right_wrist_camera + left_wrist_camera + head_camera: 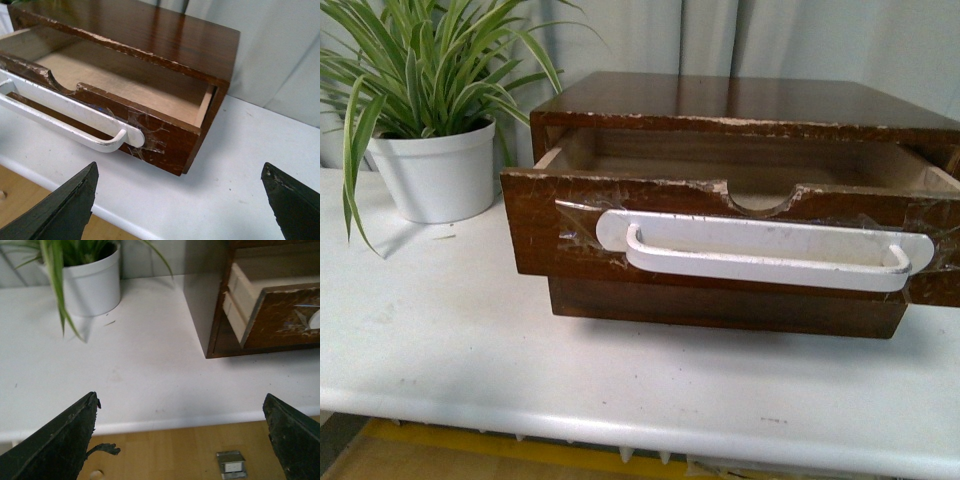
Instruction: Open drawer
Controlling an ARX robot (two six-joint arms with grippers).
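surface: white table (470,340).
drawer (535,240): stiff wood, partly out.
hold: white handle (770,264), mid-bar; tape (572,232) may give.
left gripper (180,405), right gripper (179,172): spread, empty.

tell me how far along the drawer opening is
Done: the drawer stands pulled well out of the cabinet, with its bare inside showing. In hand: nothing; the left gripper and right gripper are open, clear of the white handle. Left: probably little, perhaps pulling it further.

White table (470,340) before pale curtain (770,35), wooden floor (175,450) below.
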